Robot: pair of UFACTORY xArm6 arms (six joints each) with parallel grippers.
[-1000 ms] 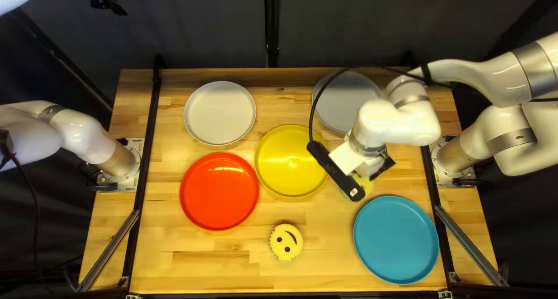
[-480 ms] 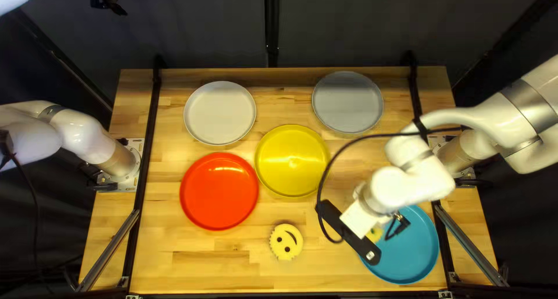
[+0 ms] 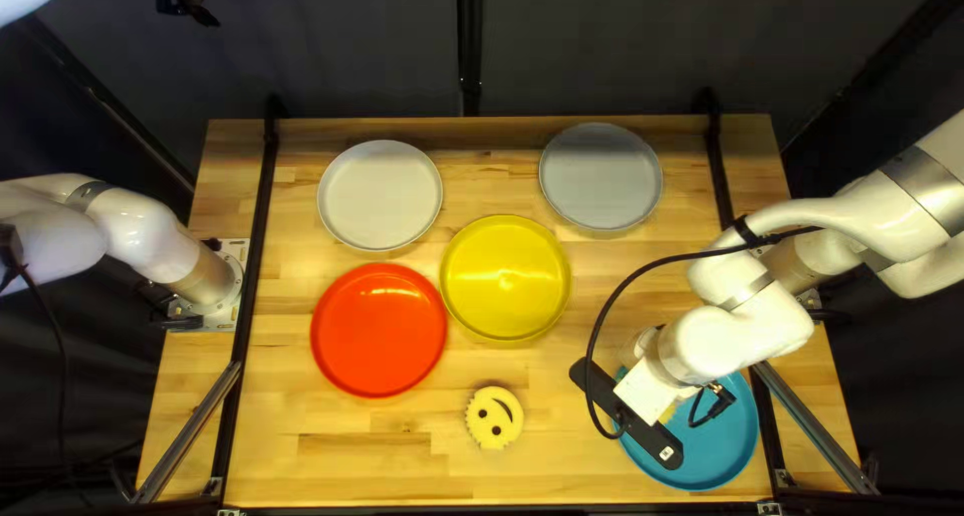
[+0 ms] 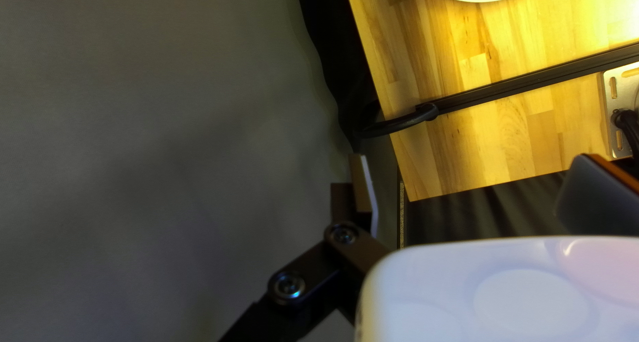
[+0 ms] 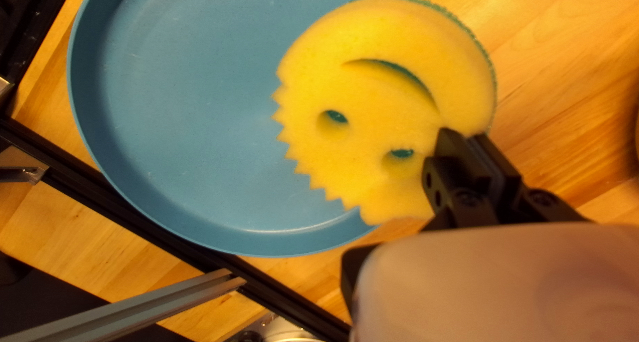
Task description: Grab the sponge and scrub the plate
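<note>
My right gripper [image 3: 651, 391] is pinching the yellow sponge [image 5: 359, 92] by its edge, partly over the blue plate [image 5: 186, 116]; my left gripper [image 3: 187, 2] is standing spread.

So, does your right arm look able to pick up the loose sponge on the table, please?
Probably not as things stand: my right gripper is shut on another sponge, though nothing covers the loose sponge.
</note>
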